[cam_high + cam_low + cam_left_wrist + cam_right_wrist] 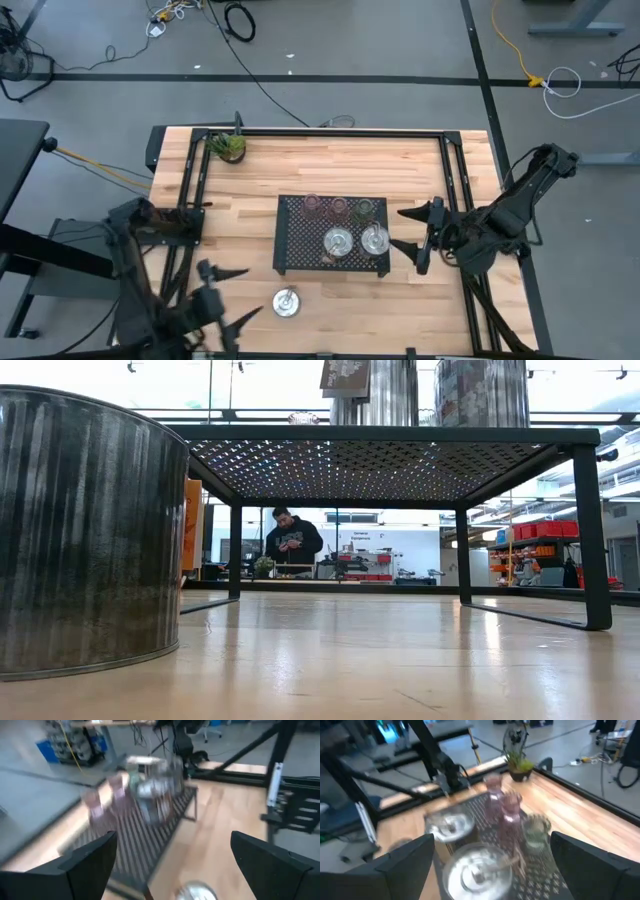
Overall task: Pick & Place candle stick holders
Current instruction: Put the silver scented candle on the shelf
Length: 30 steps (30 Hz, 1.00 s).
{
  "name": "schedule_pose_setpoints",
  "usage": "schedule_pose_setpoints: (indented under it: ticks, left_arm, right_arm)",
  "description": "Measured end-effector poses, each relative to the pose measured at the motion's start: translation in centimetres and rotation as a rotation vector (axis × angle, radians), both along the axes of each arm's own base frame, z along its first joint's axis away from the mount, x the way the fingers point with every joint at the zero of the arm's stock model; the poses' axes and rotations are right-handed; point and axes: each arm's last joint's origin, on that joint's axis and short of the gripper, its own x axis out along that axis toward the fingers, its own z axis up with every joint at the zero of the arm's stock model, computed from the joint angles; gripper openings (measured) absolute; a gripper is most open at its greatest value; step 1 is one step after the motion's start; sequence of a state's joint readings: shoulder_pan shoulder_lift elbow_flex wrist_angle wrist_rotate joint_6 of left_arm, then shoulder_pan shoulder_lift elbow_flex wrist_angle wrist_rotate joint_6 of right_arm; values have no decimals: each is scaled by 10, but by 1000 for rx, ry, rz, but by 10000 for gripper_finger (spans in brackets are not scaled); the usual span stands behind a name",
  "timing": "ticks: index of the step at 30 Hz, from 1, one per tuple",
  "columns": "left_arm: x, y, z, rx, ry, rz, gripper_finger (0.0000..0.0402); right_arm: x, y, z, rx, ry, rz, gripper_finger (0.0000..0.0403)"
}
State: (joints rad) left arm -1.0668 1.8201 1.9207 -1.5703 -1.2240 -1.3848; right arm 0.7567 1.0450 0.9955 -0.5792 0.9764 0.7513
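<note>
A black perforated tray (333,262) stands on legs mid-table. Along its far row stand two pink glass holders (311,206) (338,207) and a green one (365,208). In front of them sit two silver dishes (338,241) (374,239). A third silver dish (287,301) rests on the wood near the front edge. It shows as a metal wall (90,530) in the low view. My left gripper (235,295) is open just left of that dish. My right gripper (408,230) is open beside the tray's right end, over the table.
A small potted plant (229,147) stands at the table's far left corner. A black frame (320,132) runs along the far edge and both sides. There is bare wood in front of and left of the tray. A person (292,540) stands in the room beyond.
</note>
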Motion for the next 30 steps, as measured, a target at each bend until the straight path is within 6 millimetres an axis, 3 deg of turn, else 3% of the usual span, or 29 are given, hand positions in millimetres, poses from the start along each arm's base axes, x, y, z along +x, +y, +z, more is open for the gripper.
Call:
schedule_pose_setpoints:
  ticks: [7,13,18,23,30]
  left_arm:
    - [-56,-7,-84,-197,-161,-41,390]
    - [-64,3,-164,-262,-172,-46,390]
    - [-66,19,-215,-339,-241,-49,390]
    - [-68,35,-247,-375,-284,-66,390]
    - [-54,54,-260,-328,-262,-18,390]
  right_arm:
    - [-7,-7,20,17,-98,32,393]
    - [-10,-9,30,69,-169,34,393]
    - [-9,-9,33,116,-201,27,393]
    - [-9,-8,35,133,-219,25,393]
    - [-9,-8,34,140,-221,22,393]
